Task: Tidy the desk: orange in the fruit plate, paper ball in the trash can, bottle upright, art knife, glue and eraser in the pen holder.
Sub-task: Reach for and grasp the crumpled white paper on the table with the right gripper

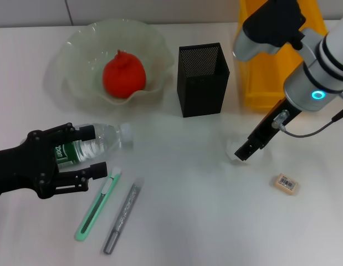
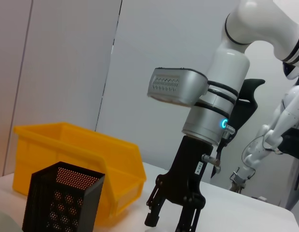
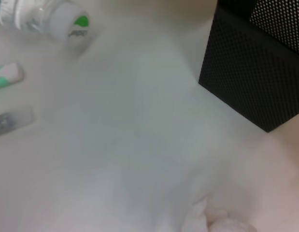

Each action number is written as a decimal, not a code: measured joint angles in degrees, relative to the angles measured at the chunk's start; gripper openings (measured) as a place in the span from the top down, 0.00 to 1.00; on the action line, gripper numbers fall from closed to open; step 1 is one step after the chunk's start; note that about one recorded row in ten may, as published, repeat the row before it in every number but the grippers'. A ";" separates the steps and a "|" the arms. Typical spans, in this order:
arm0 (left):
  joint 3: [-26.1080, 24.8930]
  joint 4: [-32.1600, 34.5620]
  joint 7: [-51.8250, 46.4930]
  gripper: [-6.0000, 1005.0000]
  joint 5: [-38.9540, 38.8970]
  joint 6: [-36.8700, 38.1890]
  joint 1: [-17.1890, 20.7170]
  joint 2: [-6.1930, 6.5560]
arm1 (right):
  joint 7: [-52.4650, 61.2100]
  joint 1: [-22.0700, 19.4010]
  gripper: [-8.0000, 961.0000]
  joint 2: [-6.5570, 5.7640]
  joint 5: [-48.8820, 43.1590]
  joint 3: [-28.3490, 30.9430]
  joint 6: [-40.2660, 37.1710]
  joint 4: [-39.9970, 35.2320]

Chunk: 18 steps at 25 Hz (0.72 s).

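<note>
The clear bottle (image 1: 99, 142) lies on its side at the front left. My left gripper (image 1: 95, 151) is open, one finger on each side of the bottle's green label. The orange (image 1: 123, 75) sits in the pale fruit plate (image 1: 68, 61). The white paper ball (image 1: 233, 151) lies right of centre, and my right gripper (image 1: 242, 153) is just above it; the left wrist view shows this gripper (image 2: 171, 223) with its fingers apart. The green art knife (image 1: 98, 205) and grey glue stick (image 1: 122, 215) lie at the front. The eraser (image 1: 286, 183) lies at the right.
The black mesh pen holder (image 1: 203, 79) stands behind the centre, next to the yellow bin (image 1: 265, 72) at the back right. The right wrist view shows the paper ball (image 3: 214, 222), the pen holder (image 3: 255, 72) and the bottle's cap (image 3: 67, 20).
</note>
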 joint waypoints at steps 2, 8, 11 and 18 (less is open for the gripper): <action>0.01 -0.03 0.10 0.16 0.00 0.00 0.00 -0.02 | 0.45 0.10 0.18 0.00 -0.54 -0.52 0.21 0.23; 0.06 -0.74 0.64 0.16 -0.01 -0.73 -0.07 -0.15 | 1.69 0.38 0.18 0.01 -1.77 -2.59 1.82 1.69; 0.12 -0.76 0.66 0.16 -0.01 -1.06 -0.10 -0.16 | 1.18 0.44 0.18 0.05 -1.09 -2.62 3.37 3.01; 0.10 -0.80 0.66 0.16 -0.01 -1.43 -0.11 -0.23 | -0.52 0.49 0.18 0.08 0.05 -2.66 4.58 4.97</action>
